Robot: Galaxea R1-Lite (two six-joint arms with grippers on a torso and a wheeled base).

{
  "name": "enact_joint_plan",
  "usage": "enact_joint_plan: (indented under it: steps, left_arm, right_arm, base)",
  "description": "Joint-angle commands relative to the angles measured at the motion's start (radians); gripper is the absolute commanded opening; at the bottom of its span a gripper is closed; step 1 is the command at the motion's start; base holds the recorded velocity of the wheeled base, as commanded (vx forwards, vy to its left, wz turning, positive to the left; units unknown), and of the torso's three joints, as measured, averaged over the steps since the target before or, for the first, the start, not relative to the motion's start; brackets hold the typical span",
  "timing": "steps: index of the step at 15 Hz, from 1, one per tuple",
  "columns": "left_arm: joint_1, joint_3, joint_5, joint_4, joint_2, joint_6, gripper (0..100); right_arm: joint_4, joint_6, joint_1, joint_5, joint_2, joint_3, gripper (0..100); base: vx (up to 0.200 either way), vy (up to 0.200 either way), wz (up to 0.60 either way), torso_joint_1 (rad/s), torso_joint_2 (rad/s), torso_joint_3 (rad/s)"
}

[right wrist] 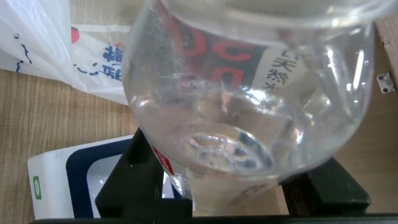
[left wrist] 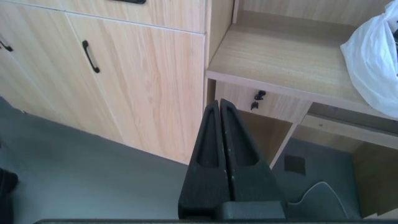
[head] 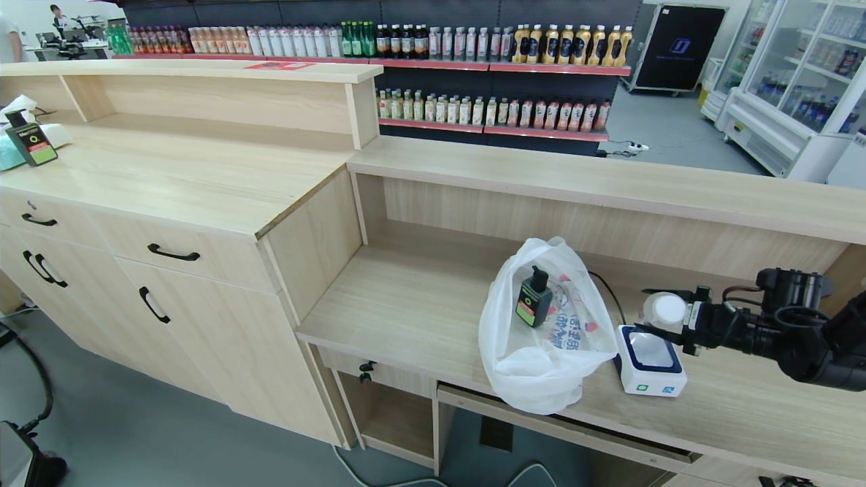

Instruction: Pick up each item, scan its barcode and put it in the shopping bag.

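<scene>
My right gripper [head: 659, 311] is shut on a clear plastic bottle [head: 666, 309] with a red and white label, held upright just above the scanner [head: 649, 360], a white box with a blue-rimmed window on the low counter [head: 406, 304]. In the right wrist view the bottle [right wrist: 249, 93] sits between the black fingers [right wrist: 134, 180], with the scanner [right wrist: 62, 180] beneath. Left of the scanner a white shopping bag [head: 538, 358] stands open, and a dark pump bottle [head: 534, 297] is inside it. My left gripper [left wrist: 219, 106] hangs shut and holding nothing, low in front of the cabinet doors.
A raised ledge [head: 609, 182] runs behind the low counter. A black cable [head: 609, 291] trails behind the bag. A higher counter [head: 169, 182] with drawers stands to the left, with another pump bottle [head: 28, 138] on it. Drink shelves [head: 473, 108] line the back.
</scene>
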Motion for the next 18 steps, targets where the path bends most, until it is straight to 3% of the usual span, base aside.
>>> enact_joint_plan:
  steps: [1, 18]
  left_arm:
    - [0.001, 0.0, 0.0, 0.0, 0.0, 0.0, 0]
    - [0.001, 0.0, 0.0, 0.0, 0.0, 0.0, 0]
  right_arm:
    - [0.0, -0.001, 0.005, 0.0, 0.01, -0.004, 0]
    - [0.003, 0.011, 0.011, 0.005, 0.019, -0.019, 0]
  base:
    - [0.0, 0.0, 0.0, 0.0, 0.0, 0.0]
    - [0.0, 0.0, 0.0, 0.0, 0.0, 0.0]
